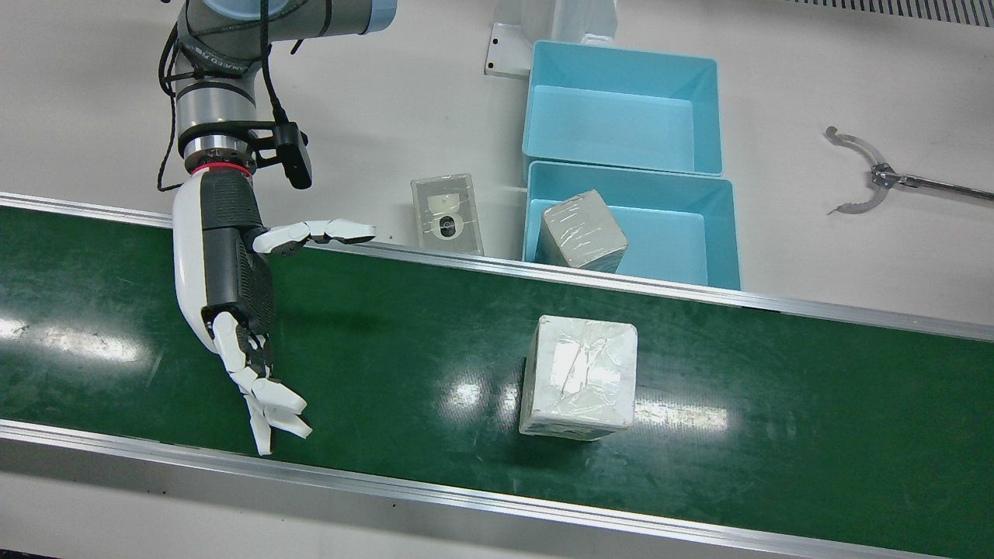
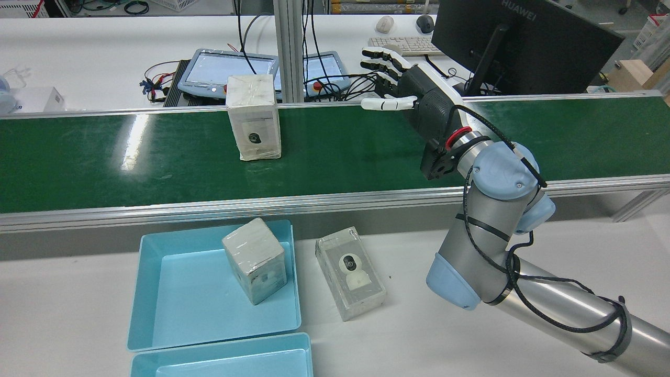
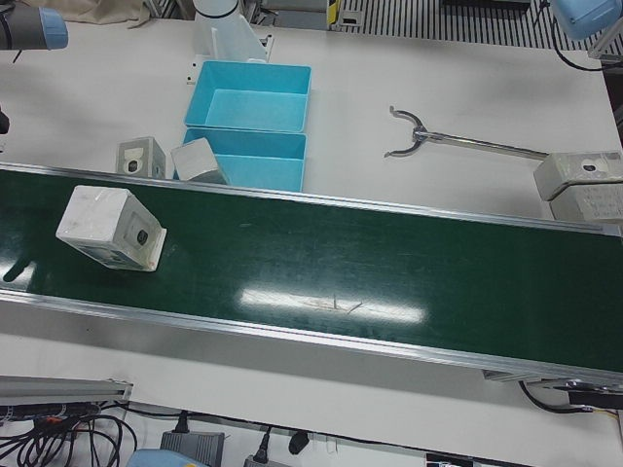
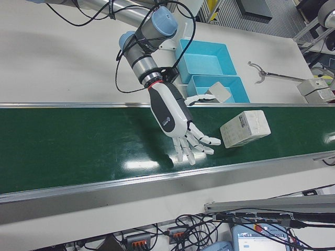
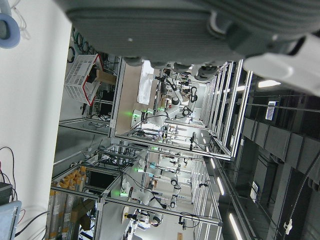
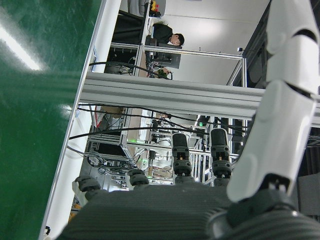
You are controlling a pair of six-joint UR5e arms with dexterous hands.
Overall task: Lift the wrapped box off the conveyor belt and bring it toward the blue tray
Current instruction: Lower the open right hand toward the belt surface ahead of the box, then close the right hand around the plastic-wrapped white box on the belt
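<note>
Right robot hand (image 1: 233, 310) above the green conveyor belt (image 1: 388, 373), fingers (image 1: 272, 404) spread wide and empty, thumb extended sideways. Wrapped box (image 1: 578, 376) upright on the belt, well apart from the hand, on the side toward the blue tray (image 1: 718, 241). A second wrapped box (image 1: 582, 230) leans inside that tray; a clear-wrapped camera box (image 1: 446, 213) lies on the white tabletop (image 1: 78, 116) just beside it. Left robot hand (image 5: 190, 30): only part visible in its own view; not closed into a fist, but cannot tell how far the fingers are spread.
</note>
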